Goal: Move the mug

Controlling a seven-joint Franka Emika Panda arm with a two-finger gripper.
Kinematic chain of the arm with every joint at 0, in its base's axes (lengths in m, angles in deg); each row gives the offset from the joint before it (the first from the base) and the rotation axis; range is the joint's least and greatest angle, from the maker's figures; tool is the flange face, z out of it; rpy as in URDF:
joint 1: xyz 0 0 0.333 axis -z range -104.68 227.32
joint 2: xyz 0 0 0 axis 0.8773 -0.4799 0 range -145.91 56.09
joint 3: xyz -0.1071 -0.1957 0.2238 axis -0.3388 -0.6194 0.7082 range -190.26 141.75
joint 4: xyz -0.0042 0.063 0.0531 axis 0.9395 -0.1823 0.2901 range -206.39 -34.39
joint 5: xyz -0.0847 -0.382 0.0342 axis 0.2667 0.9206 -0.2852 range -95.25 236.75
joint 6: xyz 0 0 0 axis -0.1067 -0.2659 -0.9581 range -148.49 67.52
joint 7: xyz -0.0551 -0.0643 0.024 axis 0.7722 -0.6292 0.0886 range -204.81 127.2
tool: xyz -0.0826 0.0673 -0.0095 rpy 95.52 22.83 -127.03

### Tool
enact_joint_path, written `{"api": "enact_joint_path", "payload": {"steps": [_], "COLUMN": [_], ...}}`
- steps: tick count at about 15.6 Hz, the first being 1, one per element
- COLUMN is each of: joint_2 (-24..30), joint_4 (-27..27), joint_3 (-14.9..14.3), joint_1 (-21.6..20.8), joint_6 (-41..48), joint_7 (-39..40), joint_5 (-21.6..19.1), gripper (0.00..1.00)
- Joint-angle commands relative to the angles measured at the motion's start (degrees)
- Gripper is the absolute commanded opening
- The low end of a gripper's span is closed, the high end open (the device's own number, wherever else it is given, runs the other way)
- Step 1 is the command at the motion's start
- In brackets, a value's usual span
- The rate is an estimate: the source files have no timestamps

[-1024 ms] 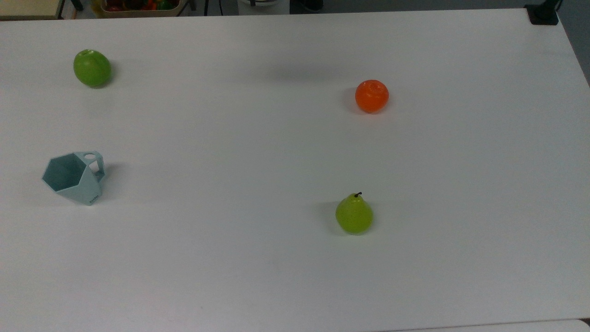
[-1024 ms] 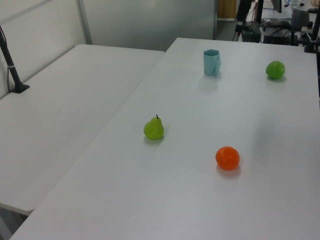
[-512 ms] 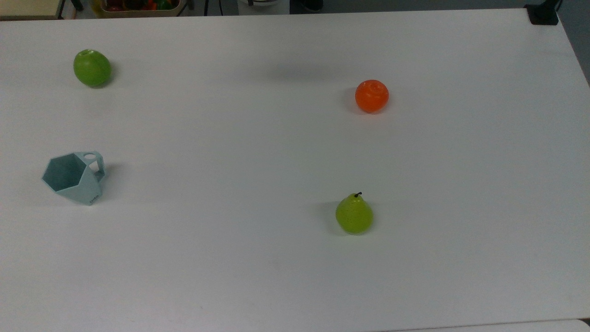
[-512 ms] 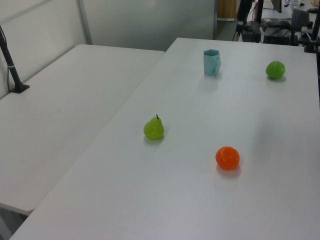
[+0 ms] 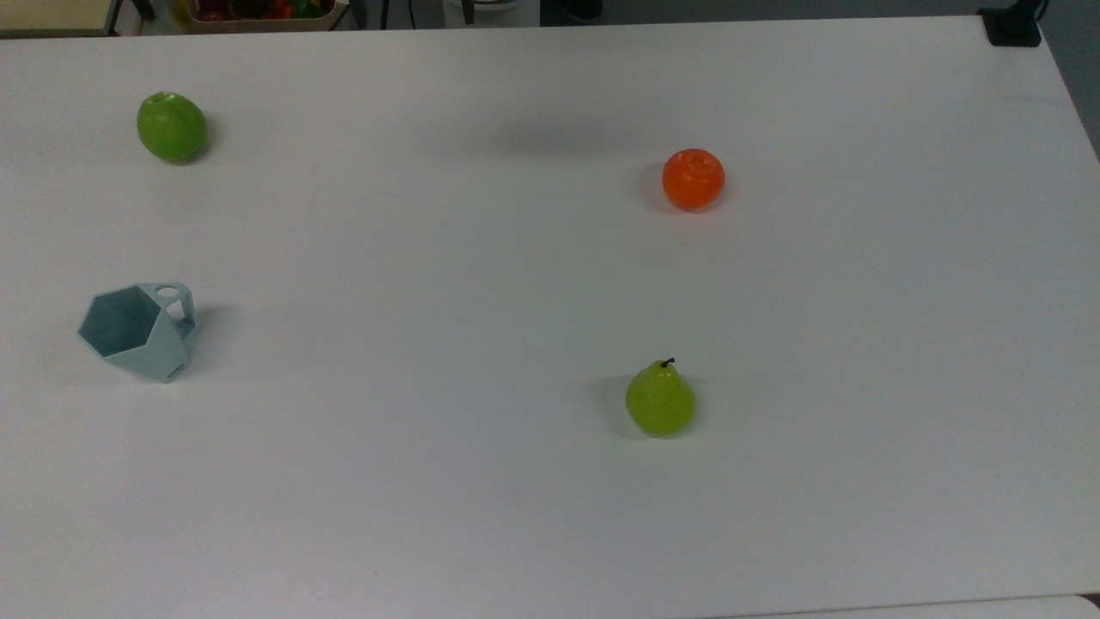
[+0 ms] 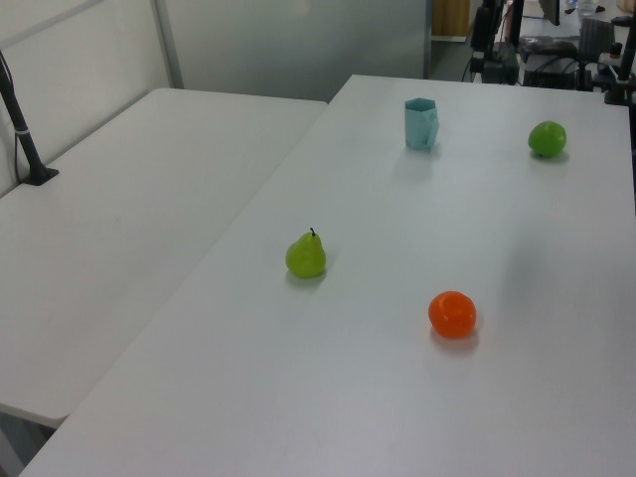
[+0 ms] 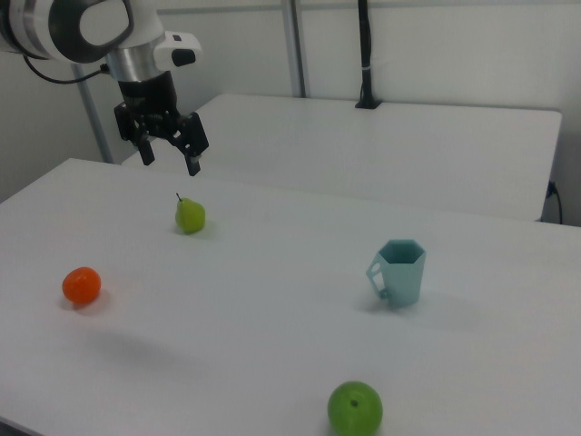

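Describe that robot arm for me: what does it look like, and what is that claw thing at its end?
The arm is made of rounded, glossy white segments with dark grey joint bands and a thin black cable looping off it. At its end sits a black two-finger gripper: a boxy black body with two short, dark fingers pointing downward.

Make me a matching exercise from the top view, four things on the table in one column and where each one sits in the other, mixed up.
Things:
1. mug
2. apple
3. orange
4. pear

Places in the top view:
A. right of centre, toward the upper edge
B. upper left corner area
C. far left, about mid-height
D. right of centre, toward the lower half

Pairs: 1-C, 2-B, 3-A, 4-D
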Motion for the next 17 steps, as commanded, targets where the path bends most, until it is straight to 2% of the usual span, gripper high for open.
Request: {"api": "enact_joint_path", "payload": {"steps": [1,2,6,8,13,17], "joint_2": [-1.67,-2.63,-5.71,-6.94,-10.98,-15.2], "joint_4": [-0.76,-0.76,-0.67,-0.85,-0.94,-0.85], "joint_3": [-2.63,-3.07,-6.5,-7.29,-7.56,-9.76], "joint_1": [-0.67,-0.5,-0.23,0.29,4.33,5.47], "joint_6": [-5.54,-7.13,-12.67,-16.79,-22.16,-26.91], "joint_7": [-9.27,-10.95,-13.42,-15.71,-22.99,-25.91], "joint_5": [-0.52,-0.44,-0.7,-0.79,-0.88,-1.05], "gripper": [1.0,1.0,0.87,0.81,0.81,0.81]}}
